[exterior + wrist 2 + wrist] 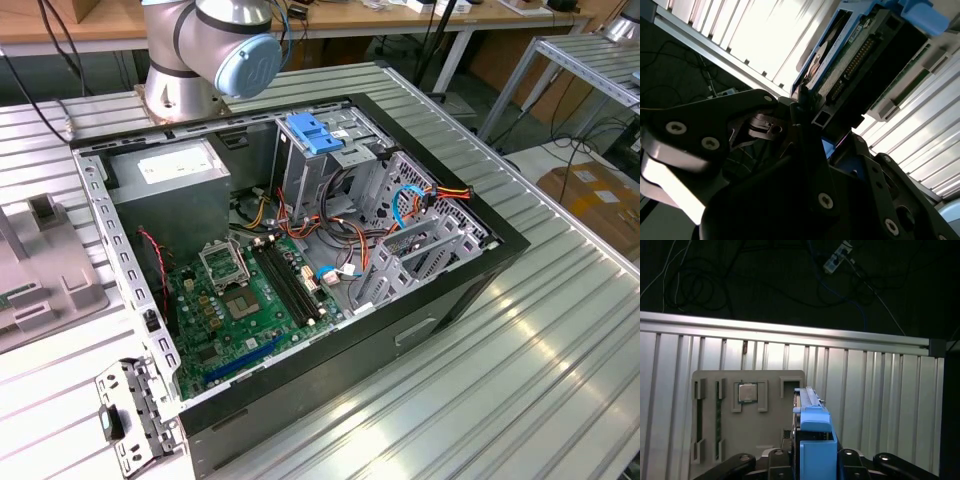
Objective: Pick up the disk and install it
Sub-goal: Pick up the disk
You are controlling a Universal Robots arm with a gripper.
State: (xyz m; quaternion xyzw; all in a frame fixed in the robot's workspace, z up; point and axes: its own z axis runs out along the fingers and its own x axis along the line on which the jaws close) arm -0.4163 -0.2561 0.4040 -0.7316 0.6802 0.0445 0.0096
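Note:
The disk [812,440] stands on edge with a blue plastic rail along its near side. My gripper [812,462] is shut on it, one black finger [776,460] on each side. It hangs over the edge of a grey parts holder [770,430] on the ribbed table. In the second wrist view the disk [850,55] shows its green circuit board, a pin connector and blue rails, with my gripper [827,135] clamped on its lower end.
An open computer case [300,250] lies on the aluminium table, with a green motherboard [245,300], a grey power supply [175,185] and a drive cage topped by a light-blue latch [315,135]. The arm's base [210,50] stands behind the case. The grey holder [50,280] lies at the exterior view's left. It holds a processor chip [747,392].

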